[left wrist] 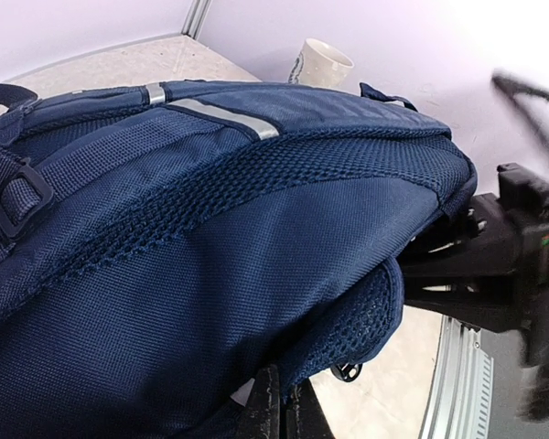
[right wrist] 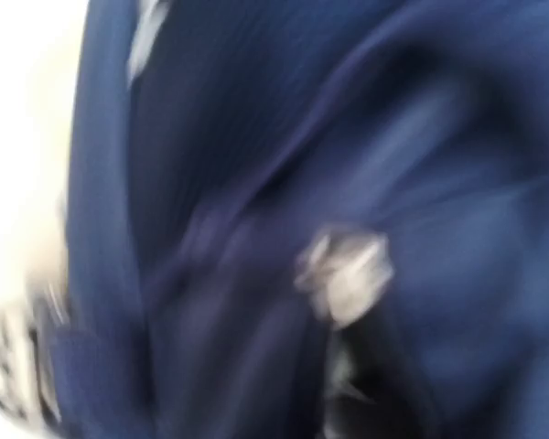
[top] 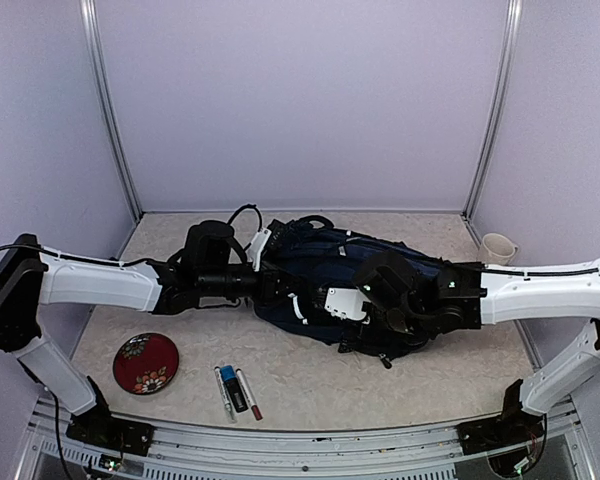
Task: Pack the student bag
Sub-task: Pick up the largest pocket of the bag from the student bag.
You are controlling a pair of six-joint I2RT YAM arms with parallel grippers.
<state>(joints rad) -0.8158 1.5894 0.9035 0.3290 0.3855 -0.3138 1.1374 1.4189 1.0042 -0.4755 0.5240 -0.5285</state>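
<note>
**Both claws on the student bag, mid-tabletop**

Lilac walls close off three sides of a pale, marbled tabletop. At its middle lies the student bag, a navy backpack on its side.

The left claw meets the bag's left end. In the left wrist view its fingers are clenched together with no gap, their tips pressed up against the blue fabric just under a mesh pocket. I cannot tell whether any cloth is caught between them.

The right claw sits over the bag's right half. The right wrist view is smeared by motion: only blue folds and a pale grey blob show, so I cannot tell how wide this claw stands or whether it grips anything.

Beyond the bag's right end, near the back corner, stands a cream mug. On the near-left side of the bag lies a red floral dish. Between the bag and the near edge lie three markers side by side.
</note>
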